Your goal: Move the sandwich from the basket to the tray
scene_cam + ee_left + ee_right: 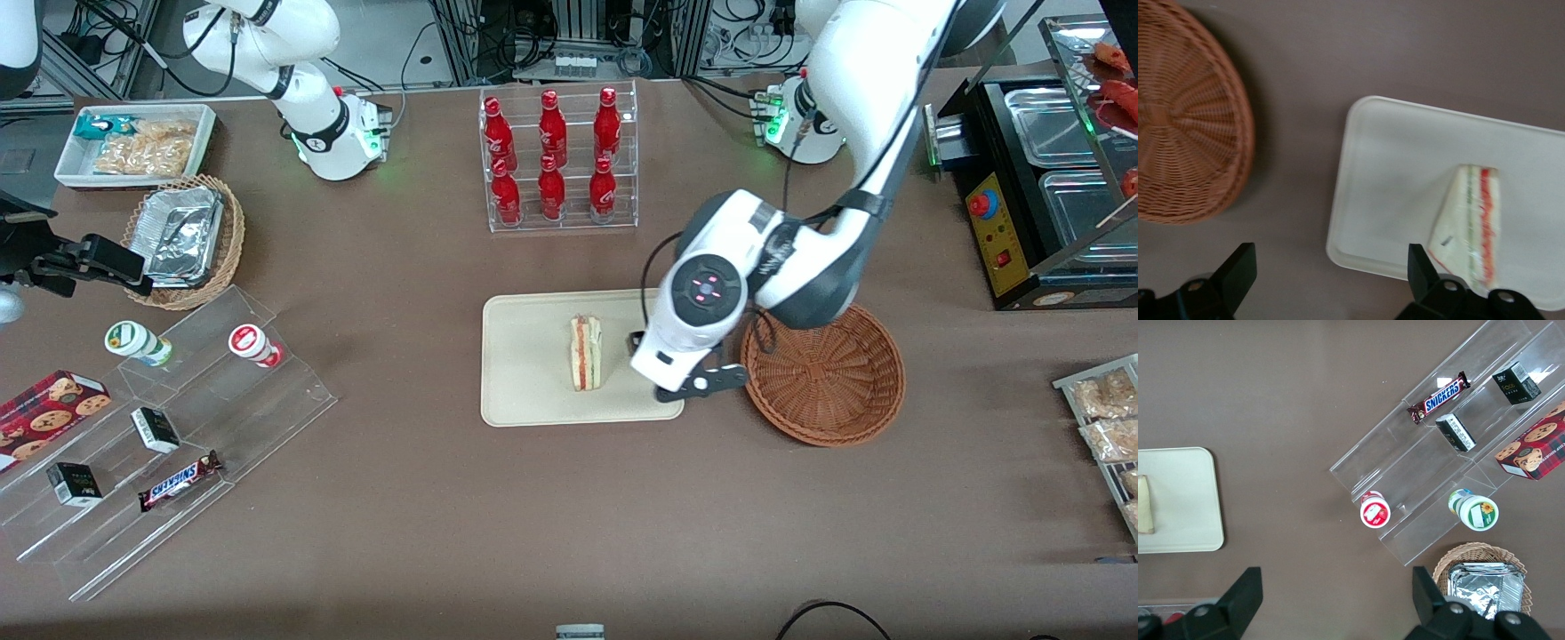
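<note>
Currently the sandwich (586, 353) lies on the tray (524, 391), standing on its edge with the red and green filling showing from above. The basket (825, 378) holds nothing and sits just beside the tray, toward the working arm's end. The gripper (1331, 280) hangs above the tray edge nearest the basket, its jaws spread and holding nothing; in the wrist view one finger (1426, 267) overlaps the sandwich's corner, the other is over bare desk.

Judgement: placement appears complete and the step in hand is withdrawal. It would be done well by moving sideways away at this height, so that the fingers stay well above the sandwich, and so that the arm clears the basket rim.

Limits of observation: from the front the wrist housing covers the tray's corner and part of the basket rim. The finger nearest the sandwich does not touch the bread. The fingertips are visible in the wrist view.
</note>
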`<move>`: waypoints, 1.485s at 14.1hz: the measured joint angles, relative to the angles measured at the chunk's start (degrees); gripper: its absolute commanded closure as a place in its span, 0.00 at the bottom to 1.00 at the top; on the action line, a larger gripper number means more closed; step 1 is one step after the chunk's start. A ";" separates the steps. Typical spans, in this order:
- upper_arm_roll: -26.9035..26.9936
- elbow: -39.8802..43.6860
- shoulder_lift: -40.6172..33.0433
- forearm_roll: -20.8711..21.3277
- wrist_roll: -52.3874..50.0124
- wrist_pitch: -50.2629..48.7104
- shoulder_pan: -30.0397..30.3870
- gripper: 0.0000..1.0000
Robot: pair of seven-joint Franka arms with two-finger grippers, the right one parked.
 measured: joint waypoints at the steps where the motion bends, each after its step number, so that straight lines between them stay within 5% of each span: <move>1: 0.07 -0.46 -0.52 0.25 1.59 -0.59 1.53 0.00; 13: 0.42 -18.27 -25.01 -0.79 33.98 -3.60 18.49 0.00; 21: 10.21 -18.13 -33.67 -5.04 48.83 -4.65 19.94 0.00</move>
